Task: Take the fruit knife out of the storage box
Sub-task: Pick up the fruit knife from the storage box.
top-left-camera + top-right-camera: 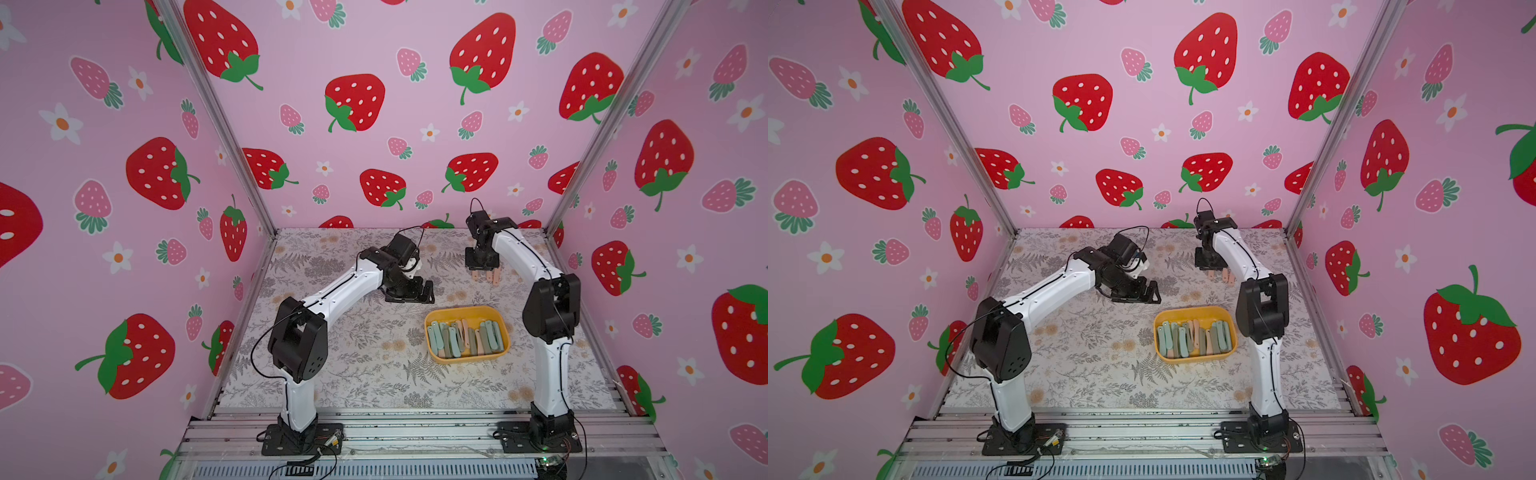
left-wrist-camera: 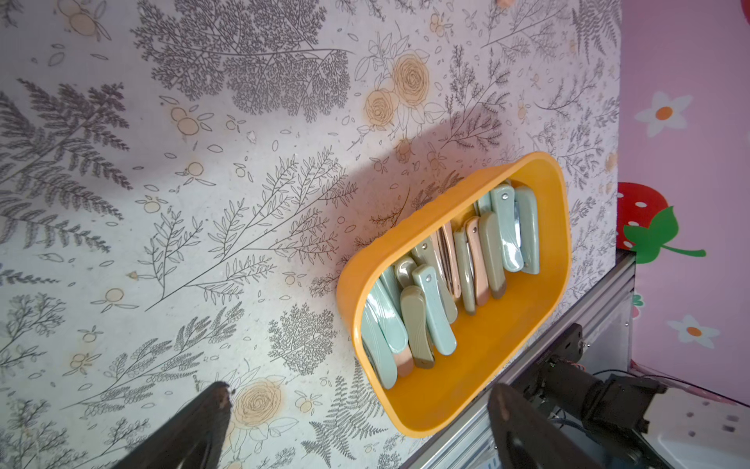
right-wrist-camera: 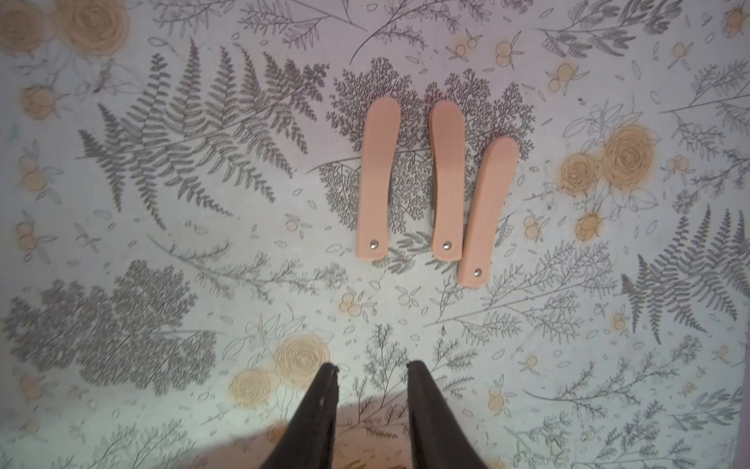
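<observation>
The storage box is a shallow yellow-orange tub on the floral mat, right of centre. It holds several folded fruit knives with green and pink handles, packed side by side. Three pink-handled folded knives lie in a row on the mat behind the box. My right gripper hangs just above them, its fingers apart with nothing between them. My left gripper is wide open and empty, hovering to the left of and behind the box.
The floral mat covers the floor, with pink strawberry walls on three sides. An aluminium rail frame runs along the front edge and carries both arm bases. The right arm's elbow stands close beside the box.
</observation>
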Robot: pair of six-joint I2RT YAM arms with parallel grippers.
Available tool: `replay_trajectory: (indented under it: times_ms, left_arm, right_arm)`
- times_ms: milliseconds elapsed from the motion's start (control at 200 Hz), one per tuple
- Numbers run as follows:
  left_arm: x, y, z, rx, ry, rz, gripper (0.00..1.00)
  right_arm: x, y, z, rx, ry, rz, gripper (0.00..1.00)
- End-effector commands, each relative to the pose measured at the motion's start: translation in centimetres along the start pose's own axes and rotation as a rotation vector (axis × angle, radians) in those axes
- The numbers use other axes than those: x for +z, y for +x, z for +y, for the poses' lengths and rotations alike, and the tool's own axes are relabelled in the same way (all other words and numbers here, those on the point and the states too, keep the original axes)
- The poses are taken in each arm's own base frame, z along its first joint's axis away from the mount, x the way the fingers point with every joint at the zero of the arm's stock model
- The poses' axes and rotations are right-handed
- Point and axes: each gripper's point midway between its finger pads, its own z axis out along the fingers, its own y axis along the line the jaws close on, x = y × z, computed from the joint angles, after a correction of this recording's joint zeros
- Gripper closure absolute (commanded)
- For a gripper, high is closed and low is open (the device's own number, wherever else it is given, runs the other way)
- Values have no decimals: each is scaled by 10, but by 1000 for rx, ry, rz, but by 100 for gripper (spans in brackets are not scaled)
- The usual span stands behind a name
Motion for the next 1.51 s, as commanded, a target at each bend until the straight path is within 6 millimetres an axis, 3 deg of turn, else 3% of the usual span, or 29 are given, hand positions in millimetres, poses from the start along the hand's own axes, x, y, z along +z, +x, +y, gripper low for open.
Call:
replay_trajectory:
  times_ms: [0,200,375,515,765,1040,1310,1430,1501]
  left_arm:
    - [-12,13,5,20,-18,-12,1]
    - [-20,51,17,-8,-32,-18,1]
    - [-25,85,27,-37,-46,-18,1]
    - [-28,106,30,-42,-53,-15,1]
    - [-33,122,32,-44,-63,-13,1]
    - [-34,123,33,-41,-69,-11,1]
    - [-32,123,34,-39,-74,-7,1]
    - [-31,122,34,-39,-75,-3,1]
    - [-29,122,34,-39,-72,2,1]
  right_arm:
    - [-24,28,5,26,-64,15,68]
    - [-38,101,18,-26,-65,64,68]
    - [-29,163,20,-32,-46,121,69]
    - [-17,194,19,-40,-28,154,71]
    - [-1,209,19,-33,-2,179,73]
    - [13,215,30,-40,-10,215,76]
    - [32,227,24,-60,68,261,76]
    - [40,233,24,-67,78,282,72]
    - [44,237,24,-68,77,294,65]
